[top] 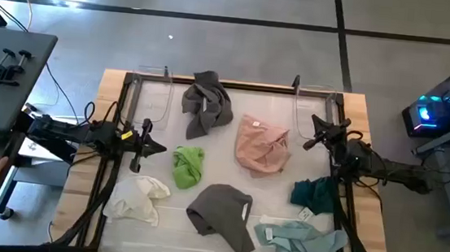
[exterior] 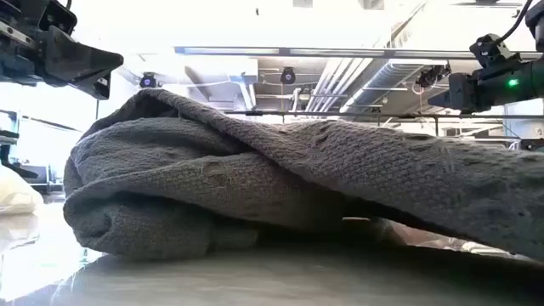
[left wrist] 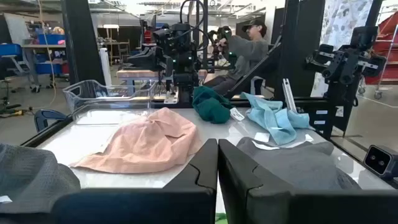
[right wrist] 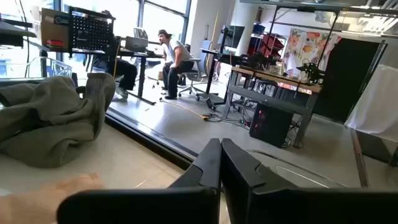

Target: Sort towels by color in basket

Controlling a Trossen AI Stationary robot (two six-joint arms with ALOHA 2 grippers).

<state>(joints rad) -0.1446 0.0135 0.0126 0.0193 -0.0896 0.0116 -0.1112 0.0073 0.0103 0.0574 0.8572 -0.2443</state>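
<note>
Currently, seven soft crumpled cloth towels (top: pixel 264 146) are spread across the table (top: pixel 357 105). Being light and limp, each is best pinched at a raised fold. The left gripper (top: pixel 151 146) and right gripper (top: pixel 312 142) are held with fingers together, empty.

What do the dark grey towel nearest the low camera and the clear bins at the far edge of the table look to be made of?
The dark grey towel looks like a soft woven or knitted cloth, matt: a fine waffle-like texture shows in the low view and it slumps in thick folds. The clear bins look like rigid transparent plastic, glossy, since the room shows through their walls.
</note>
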